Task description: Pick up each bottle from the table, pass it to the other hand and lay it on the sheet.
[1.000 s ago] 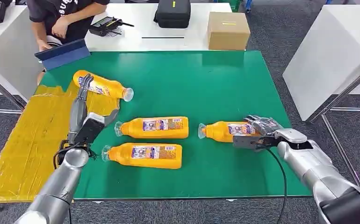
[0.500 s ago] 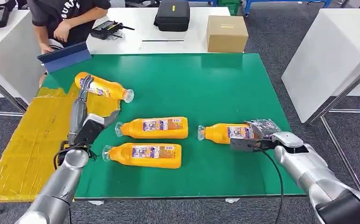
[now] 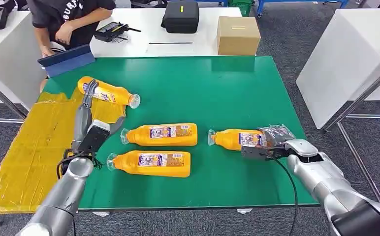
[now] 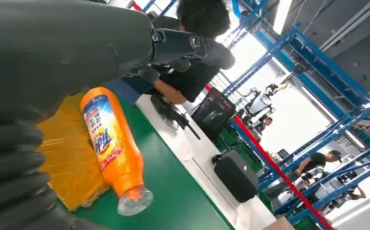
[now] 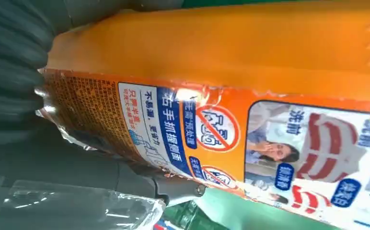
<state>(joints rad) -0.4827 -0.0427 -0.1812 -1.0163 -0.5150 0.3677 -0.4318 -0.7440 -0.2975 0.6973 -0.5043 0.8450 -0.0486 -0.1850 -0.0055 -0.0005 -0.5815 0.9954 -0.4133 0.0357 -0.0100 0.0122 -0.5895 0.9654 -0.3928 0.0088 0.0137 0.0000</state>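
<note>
Four orange bottles lie on the green table. One bottle rests at the far left, its base on the yellow sheet and its clear cap over the green. My left hand stretches toward it with straight, spread fingers above its base, holding nothing. Two bottles lie side by side in the middle. My right hand, wrapped in clear film, grips the base of the fourth bottle, which still lies on the table; the thumb presses its labelled side.
A person sits behind the table's far left corner beside a blue folder. On the white table behind stand a cardboard box and a black bag. Another white table flanks the right.
My right hand has slid a little inward along the fourth bottle's base. The head view has shifted slightly. My left arm and the other bottles have stayed put.
</note>
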